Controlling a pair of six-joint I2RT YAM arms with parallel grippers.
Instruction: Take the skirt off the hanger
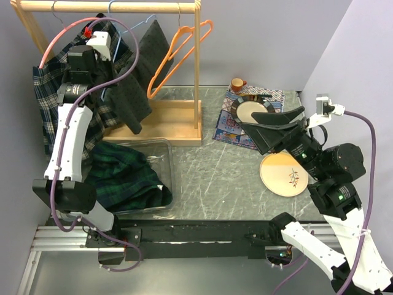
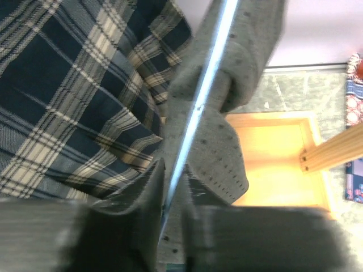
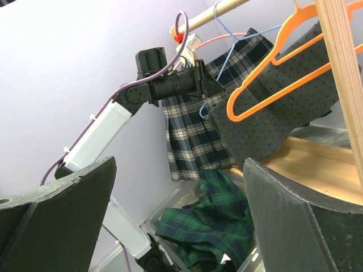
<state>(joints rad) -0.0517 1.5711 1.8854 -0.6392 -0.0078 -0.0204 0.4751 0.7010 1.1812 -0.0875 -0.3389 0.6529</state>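
Jaws of your left gripper (image 2: 173,226) straddle the blue hanger wire (image 2: 211,62) and draped grey skirt (image 2: 218,153) under the rack rail (image 1: 104,7), nearly closed, wire running straight away between them; right gripper (image 3: 180,164) gapes, well off the rack.

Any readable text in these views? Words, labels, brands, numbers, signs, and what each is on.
None: no legible words, labels, brands, numbers or signs in any of the three views.
The cream plate carries a sprig drawing, not lettering.
The patterned mat shows only ornament.
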